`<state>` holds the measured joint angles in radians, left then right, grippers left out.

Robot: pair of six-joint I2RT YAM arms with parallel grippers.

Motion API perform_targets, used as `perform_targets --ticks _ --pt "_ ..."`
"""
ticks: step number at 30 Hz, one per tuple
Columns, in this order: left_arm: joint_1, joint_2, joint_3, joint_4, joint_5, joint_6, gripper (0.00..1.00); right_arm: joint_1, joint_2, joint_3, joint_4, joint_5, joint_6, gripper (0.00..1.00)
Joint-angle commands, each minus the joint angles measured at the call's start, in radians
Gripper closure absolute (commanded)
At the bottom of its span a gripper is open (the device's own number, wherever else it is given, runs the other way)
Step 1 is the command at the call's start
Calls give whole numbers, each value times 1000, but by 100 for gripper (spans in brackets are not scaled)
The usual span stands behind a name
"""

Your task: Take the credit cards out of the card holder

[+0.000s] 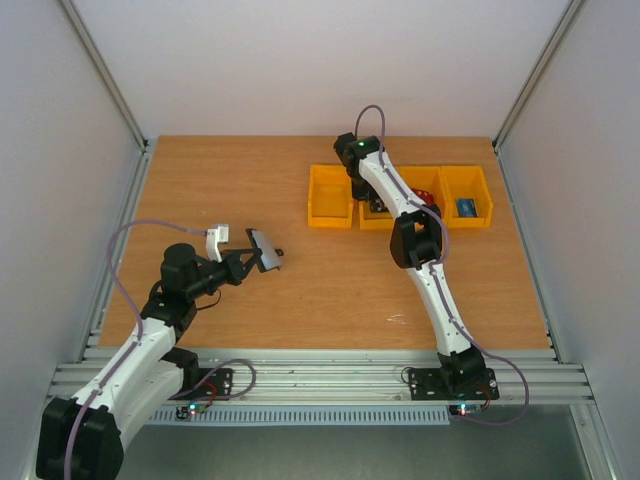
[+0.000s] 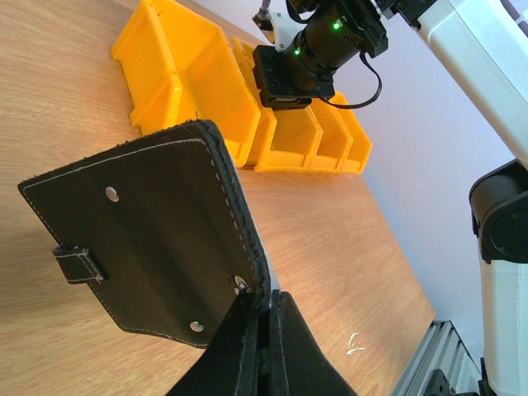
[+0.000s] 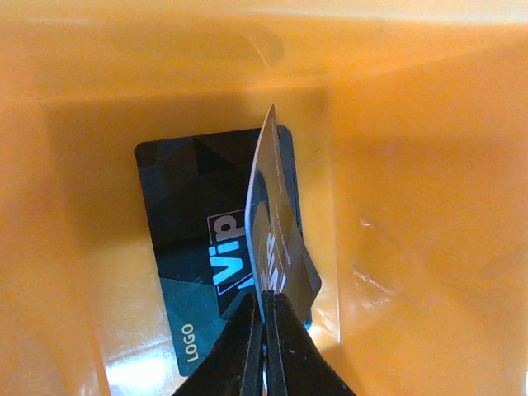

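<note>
At the frame's bottom the right gripper [image 3: 266, 312] pinches a thin, stiff, likely slippery card [image 3: 276, 214] by its edge over a dark card [image 3: 194, 239] flat in a yellow bin [image 3: 429, 206], while the left gripper [image 2: 264, 318] clamps the light, pliable wallet [image 2: 148, 239] by its lower corner.

Black card holder [image 2: 157, 239], one corner in the tight left hand [image 2: 262, 307]; yellow bins [image 2: 206, 91] on the table [image 2: 346, 247] behind.
</note>
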<state>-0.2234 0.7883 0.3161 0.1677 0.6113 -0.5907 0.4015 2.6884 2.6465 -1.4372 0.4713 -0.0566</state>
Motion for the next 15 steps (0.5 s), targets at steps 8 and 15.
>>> perform_targets --ticks 8,15 --pt "10 -11 3 44 -11 15 100 1 39 13 37 -61 41 74" --pt "12 -16 1 55 1 16 100 -5 -21 24 78 -110 15 73"
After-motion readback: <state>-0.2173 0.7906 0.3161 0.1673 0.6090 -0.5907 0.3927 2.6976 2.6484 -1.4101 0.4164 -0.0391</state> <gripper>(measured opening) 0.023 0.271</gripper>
